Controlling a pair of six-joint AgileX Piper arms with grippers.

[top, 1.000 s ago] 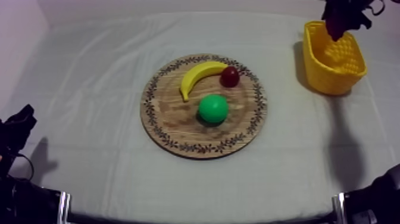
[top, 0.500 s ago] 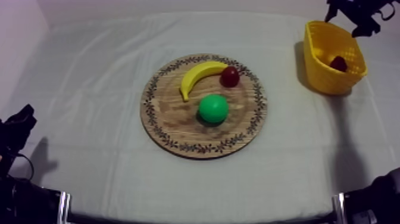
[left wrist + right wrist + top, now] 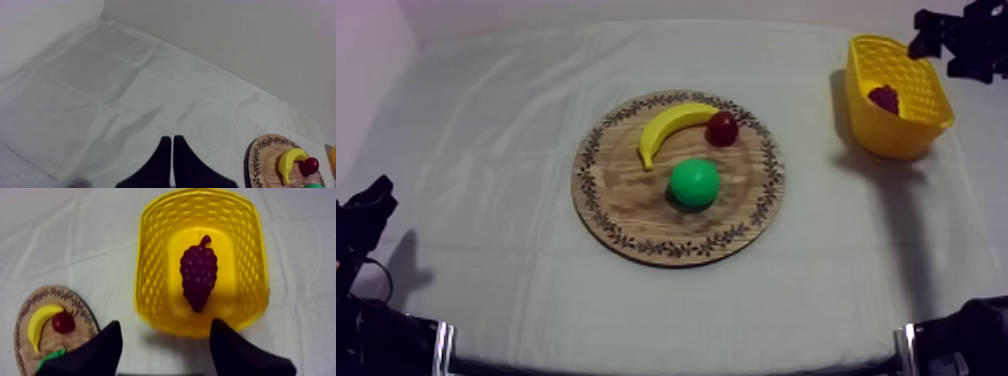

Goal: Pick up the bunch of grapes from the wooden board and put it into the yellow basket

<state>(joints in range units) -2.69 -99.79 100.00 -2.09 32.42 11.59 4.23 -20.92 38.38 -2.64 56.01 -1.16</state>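
The dark purple bunch of grapes [image 3: 198, 277] lies on the floor of the yellow basket [image 3: 150, 263], stem pointing away from my right gripper [image 3: 167, 333]. That gripper hovers open just off the basket's near wall, with nothing between its fingers. From above, the grapes [image 3: 883, 98] show inside the basket [image 3: 911, 130] at the far right, and the right gripper [image 3: 948, 42] hangs over the basket's far right corner. My left gripper [image 3: 171, 145] is shut on nothing, low at the left edge [image 3: 371, 205], far from the wooden board [image 3: 636, 215].
On the round wooden board [image 3: 27, 303] lie a banana [image 3: 674, 128], a small red fruit [image 3: 722, 128] and a round green fruit [image 3: 694, 183]. Bare cloth stretches between board and basket. The board [image 3: 265, 155] lies far off from the left gripper.
The right gripper, which held the grapes over the basket, let them go. The grapes now lie in the basket, and the gripper has moved off to the right.
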